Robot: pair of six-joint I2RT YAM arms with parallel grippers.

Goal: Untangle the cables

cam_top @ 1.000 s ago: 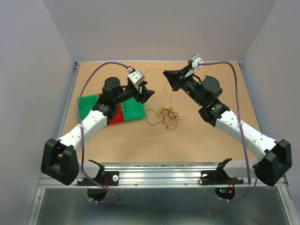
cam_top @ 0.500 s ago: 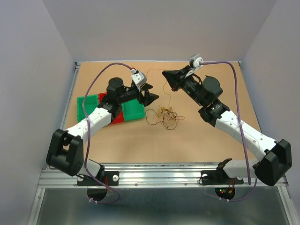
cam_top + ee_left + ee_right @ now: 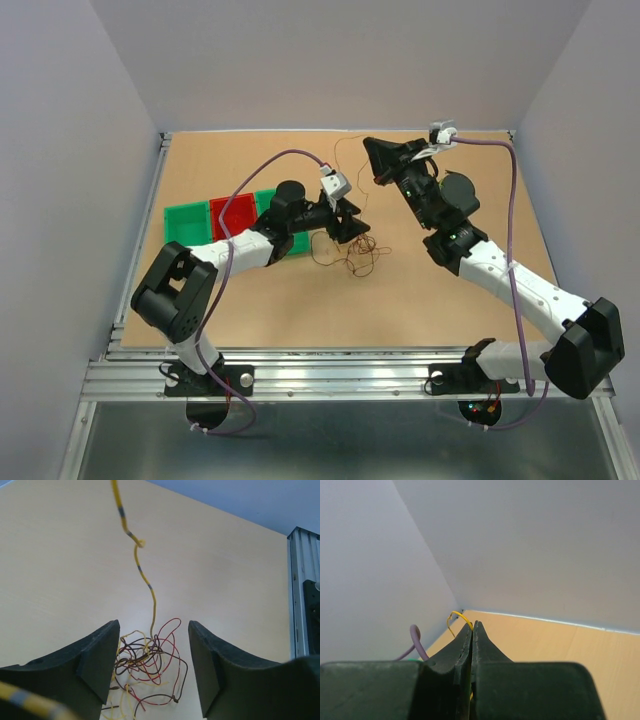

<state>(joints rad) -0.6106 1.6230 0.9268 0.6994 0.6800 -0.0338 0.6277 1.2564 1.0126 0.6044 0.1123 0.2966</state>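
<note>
The cables are a small tangle of thin yellow, red and dark wires on the tan table. In the left wrist view the tangle lies between my open left fingers. My left gripper hangs right over the tangle, open and empty. A yellow wire rises from the tangle up out of view. My right gripper is raised at the back and shut on the yellow wire, whose end loops out past the tips.
Green and red trays stand on the left of the table, partly under my left arm. A metal rail runs along the front edge. Grey walls close in the back and sides.
My left gripper has swung right from just right of the trays to just above the tangle. My right gripper has lifted and shifted slightly right, drawing the yellow wire upward.
</note>
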